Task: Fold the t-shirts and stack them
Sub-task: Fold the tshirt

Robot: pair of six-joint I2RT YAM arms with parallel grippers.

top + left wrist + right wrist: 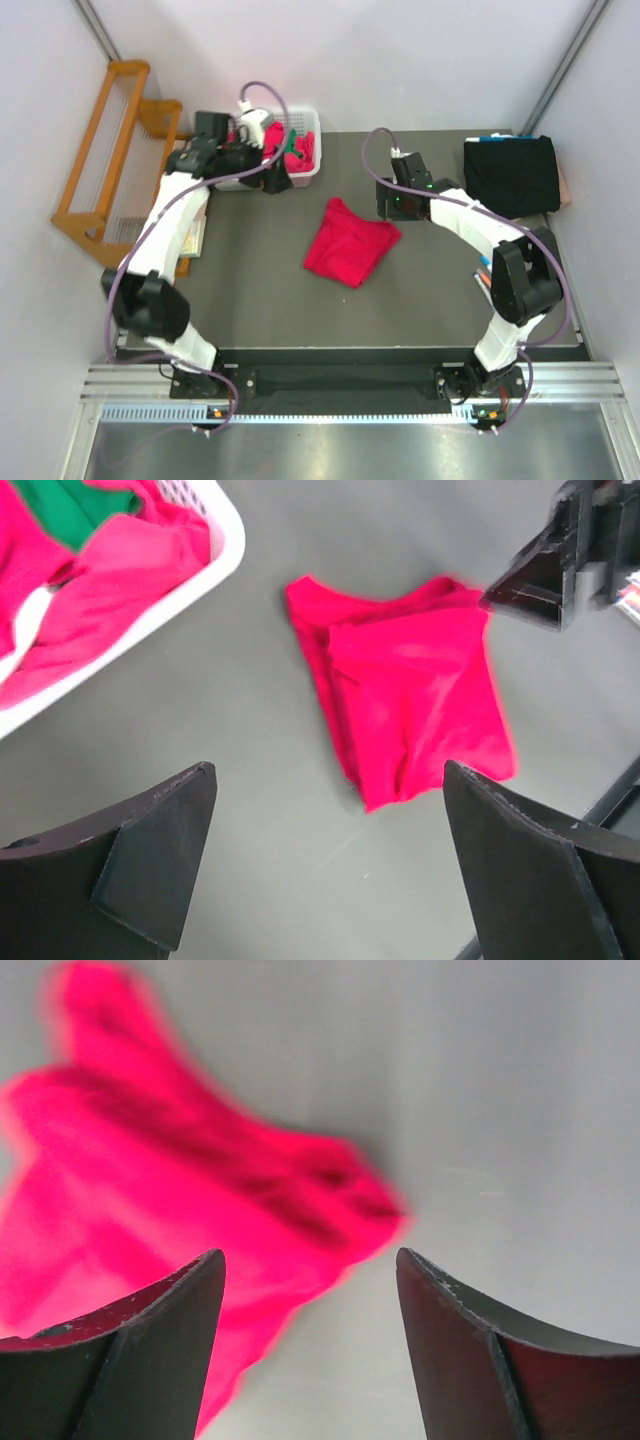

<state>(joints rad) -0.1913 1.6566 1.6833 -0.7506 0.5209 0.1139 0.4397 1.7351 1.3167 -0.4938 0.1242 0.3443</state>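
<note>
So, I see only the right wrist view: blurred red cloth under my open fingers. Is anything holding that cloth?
Observer: No. In the top view the red t-shirt lies crumpled on the table. The right gripper hangs open by its far right edge, off the cloth.
Operator: Where is the left gripper?
Observer: The left gripper is open, beside the white basket, which holds more red and green cloth.
Operator: Is any stack started?
Observer: A black t-shirt lies folded flat at the table's far right corner.
</note>
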